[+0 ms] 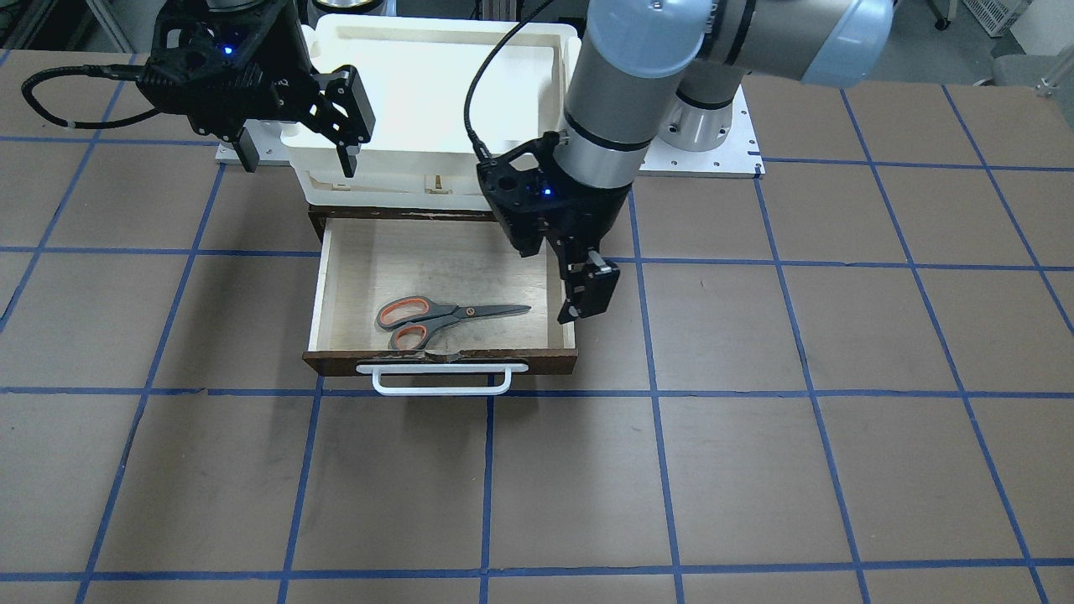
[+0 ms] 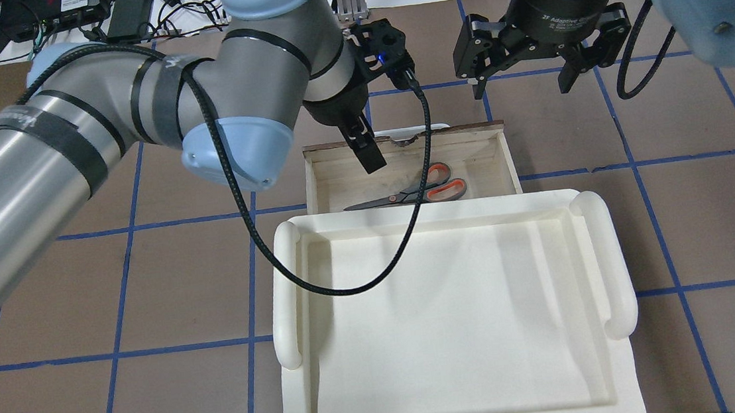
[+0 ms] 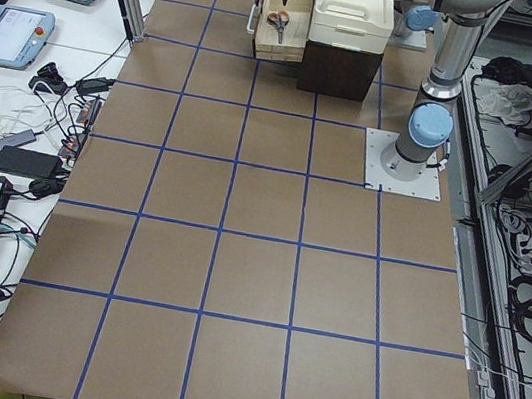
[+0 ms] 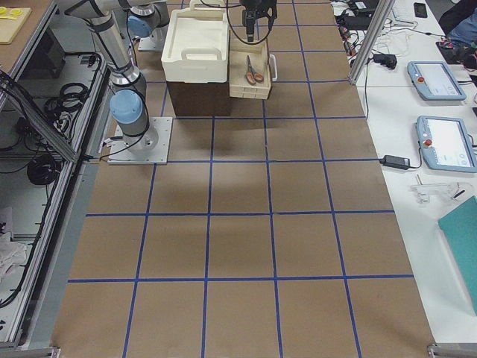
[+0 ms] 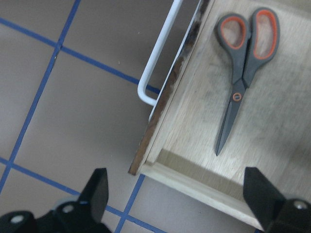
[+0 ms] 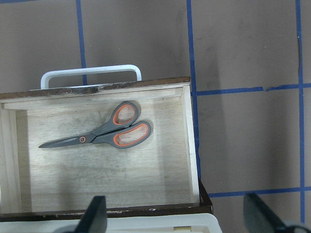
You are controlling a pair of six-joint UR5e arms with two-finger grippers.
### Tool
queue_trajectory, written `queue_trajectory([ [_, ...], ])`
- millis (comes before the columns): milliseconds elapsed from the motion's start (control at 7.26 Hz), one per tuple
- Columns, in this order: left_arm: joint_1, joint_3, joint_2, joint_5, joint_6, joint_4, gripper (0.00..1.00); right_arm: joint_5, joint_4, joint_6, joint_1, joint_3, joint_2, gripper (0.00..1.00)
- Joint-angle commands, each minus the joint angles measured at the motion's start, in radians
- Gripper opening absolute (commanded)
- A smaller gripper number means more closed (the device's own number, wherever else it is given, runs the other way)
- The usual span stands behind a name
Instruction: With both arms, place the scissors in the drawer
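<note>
Scissors (image 1: 445, 317): lying flat on the drawer's pale floor, close behind the front panel, touching neither gripper; blades pointing toward the robot's left, loops toward its right.

Look of scissors: showing grey handles with orange lining inside both loops, dark blades closed together, and a small orange-ringed pivot; sitting low and thin against the wood.

Drawer (image 1: 436, 264): standing pulled out from under the white tray (image 2: 285, 287), leaving its interior exposed from above, probably so that things can be dropped straight in.

Handle (image 1: 442, 387): projecting as a white bar from the dark front panel, offering the likely pushing point for closing.

Left gripper (image 5: 178, 187): hanging with fingers spread wide and holding nothing, above the drawer's side wall just beyond the blade tips; judging by this, standing clear of the load.

Right gripper (image 2: 520, 83): hovering released and empty, high above the drawer's right side, well apart from the scissors.

Progress: placing apparently done; closing the drawer possibly remaining.
</note>
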Motion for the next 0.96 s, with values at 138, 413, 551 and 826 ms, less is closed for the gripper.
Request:
queue_trajectory([
  [138, 0.212, 0.000, 0.073, -0.014, -0.014, -0.178, 1.00, 0.001, -0.003, 0.000, 0.000, 0.000, 0.002, 1.00],
  [413, 0.306, 0.000, 0.105, 0.001, -0.145, -0.186, 1.00, 0.001, 0.000, 0.000, 0.000, 0.002, 0.002, 1.00],
  [551, 0.324, 0.000, 0.107, 0.000, -0.240, -0.188, 1.00, 0.001, -0.001, -0.002, 0.000, 0.002, 0.002, 1.00],
  [826, 0.331, 0.000, 0.114, 0.002, -0.373, -0.189, 1.00, 0.001, -0.001, 0.000, 0.000, 0.003, 0.003, 1.00],
])
